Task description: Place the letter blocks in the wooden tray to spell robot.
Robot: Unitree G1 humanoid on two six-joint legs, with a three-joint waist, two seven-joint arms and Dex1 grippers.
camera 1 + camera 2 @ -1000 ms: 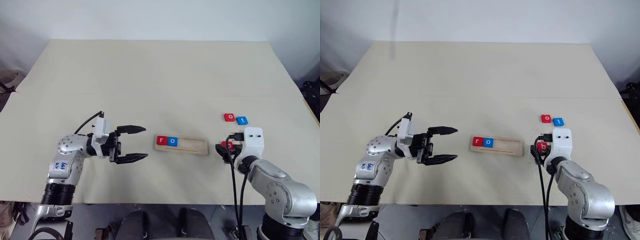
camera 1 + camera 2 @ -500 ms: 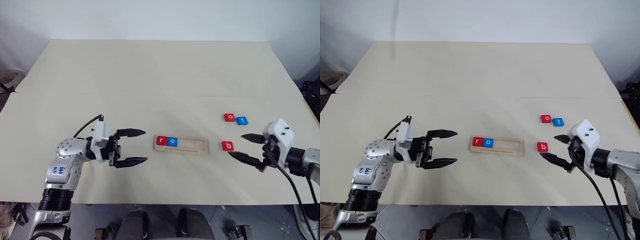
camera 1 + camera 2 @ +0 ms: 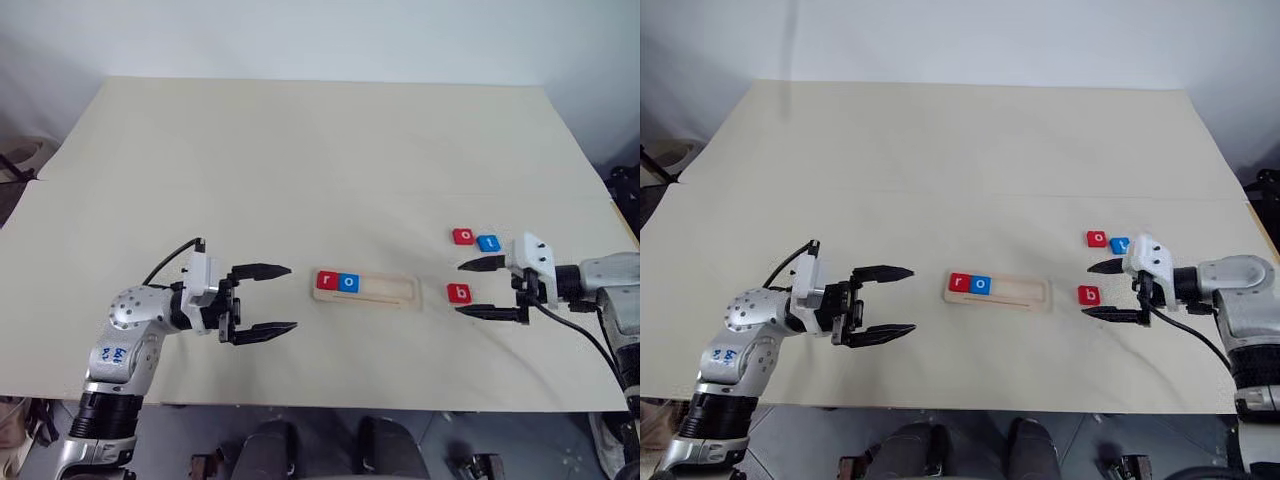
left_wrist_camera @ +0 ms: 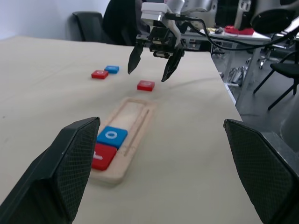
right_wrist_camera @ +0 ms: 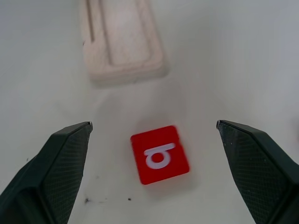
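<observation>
On the left, the left gripper (image 3: 274, 298) hovers over the cream tabletop (image 3: 300, 170), fingers spread and empty, pointing toward the wooden tray (image 3: 366, 288). The tray lies near the middle; a red r block (image 3: 326, 281) and a blue o block (image 3: 348, 283) sit side by side at its left end, the remainder of the groove bare. Just right of the tray lies the red b block (image 3: 459, 294), flat on the tabletop. Behind it, a red o block (image 3: 463, 236) and a blue t block (image 3: 488, 242) sit touching. The right gripper (image 3: 477, 288) points at the b block, fingers spread wide, holding nothing
</observation>
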